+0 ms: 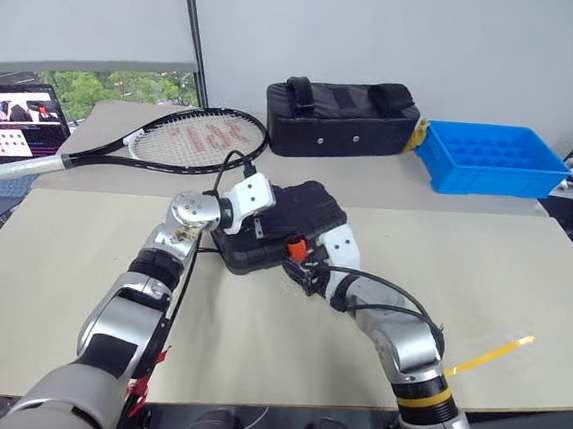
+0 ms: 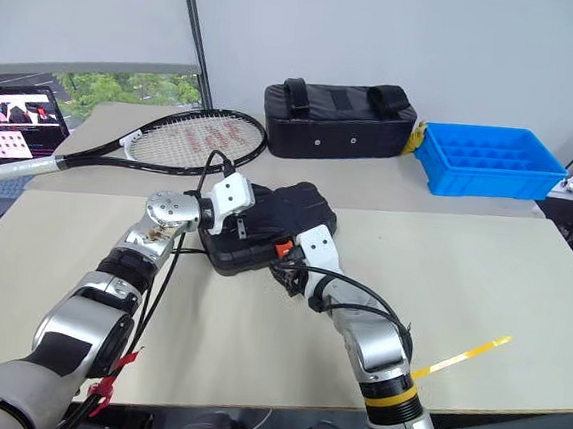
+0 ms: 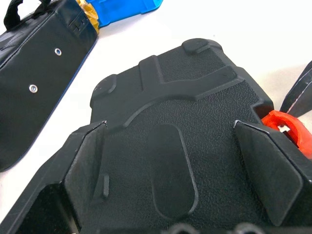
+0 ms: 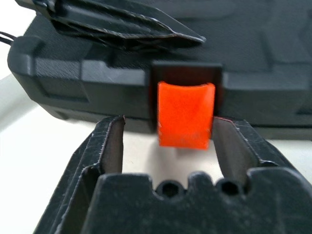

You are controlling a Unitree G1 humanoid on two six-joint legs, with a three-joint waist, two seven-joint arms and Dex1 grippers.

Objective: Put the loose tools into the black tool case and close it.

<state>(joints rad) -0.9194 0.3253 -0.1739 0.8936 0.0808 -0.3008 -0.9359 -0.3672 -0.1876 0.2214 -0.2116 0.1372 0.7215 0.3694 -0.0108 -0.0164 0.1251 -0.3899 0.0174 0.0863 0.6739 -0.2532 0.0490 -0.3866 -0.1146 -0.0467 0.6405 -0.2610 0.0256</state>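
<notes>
While racket (image 1: 177, 141) lies behind, bag (image 1: 341, 117) flanks.

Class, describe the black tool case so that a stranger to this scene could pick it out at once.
Start at the beige table and look to its middle, between the two robot arms. The black tool case lies there, lid shut. Unlike the larger black fabric bag with handles behind it, it is moulded plastic with an orange latch on its front edge.
</notes>
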